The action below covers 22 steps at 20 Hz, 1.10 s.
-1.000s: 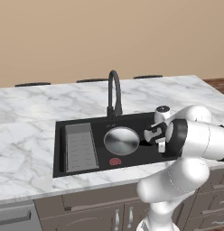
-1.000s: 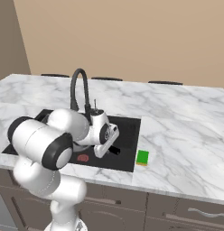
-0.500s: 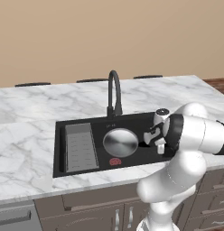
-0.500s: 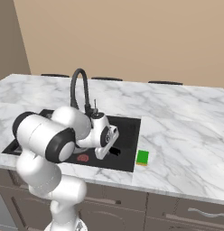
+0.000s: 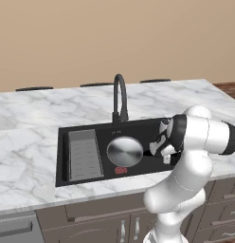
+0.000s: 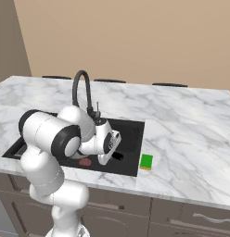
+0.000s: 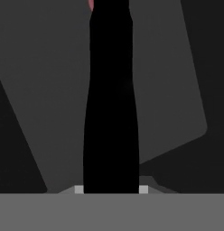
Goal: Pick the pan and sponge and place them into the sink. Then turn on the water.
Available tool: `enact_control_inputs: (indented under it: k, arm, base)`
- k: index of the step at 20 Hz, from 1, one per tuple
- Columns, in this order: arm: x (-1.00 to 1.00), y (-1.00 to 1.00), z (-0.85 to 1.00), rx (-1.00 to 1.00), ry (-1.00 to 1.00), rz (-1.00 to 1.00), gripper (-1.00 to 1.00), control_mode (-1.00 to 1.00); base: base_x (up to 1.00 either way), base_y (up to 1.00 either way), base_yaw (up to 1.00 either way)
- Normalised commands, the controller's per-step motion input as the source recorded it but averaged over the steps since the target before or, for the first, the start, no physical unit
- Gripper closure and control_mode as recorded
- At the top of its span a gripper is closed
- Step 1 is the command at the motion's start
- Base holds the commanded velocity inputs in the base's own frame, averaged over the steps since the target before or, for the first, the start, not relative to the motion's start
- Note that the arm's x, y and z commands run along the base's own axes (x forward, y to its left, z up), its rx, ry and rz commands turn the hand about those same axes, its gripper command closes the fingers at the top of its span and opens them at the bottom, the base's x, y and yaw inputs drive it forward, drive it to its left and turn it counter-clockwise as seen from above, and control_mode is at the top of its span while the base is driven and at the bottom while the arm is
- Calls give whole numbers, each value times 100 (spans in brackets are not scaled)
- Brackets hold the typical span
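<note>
pan (image 5: pixel 124 151) sits in sink (image 5: pixel 65 161), handle pinched by gripper (image 5: pixel 165 151).

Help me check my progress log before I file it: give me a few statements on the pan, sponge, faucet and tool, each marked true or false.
1. The sponge lies inside the sink. False: it sits on the marble counter, just beyond the sink's right edge.
2. The tool is shut on the pan's black handle. True.
3. Water is running from the faucet. False: no stream shows under its spout.
4. The pan is within the sink, between the ribbed tray and the tool. True.
5. The red drain mark is covered by the tray. False: it shows on the sink floor near the pan's front edge.
</note>
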Motion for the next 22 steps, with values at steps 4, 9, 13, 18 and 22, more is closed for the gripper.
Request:
enact_control_inputs:
  k: [4,9,13,18,22]
  arm:
    - [14,3,-15,0,0,3,100,-100]
    - [13,2,-12,0,0,3,100,-100]
    - [9,0,-7,-1,0,2,100,-100]
    - [7,0,-10,-3,1,3,100,-100]
    - [7,0,-11,-2,0,3,100,-100]
  base:
    - [0,0,0]
    - [0,0,0]
    - [0,0,0]
    - [0,0,0]
    - [0,0,0]
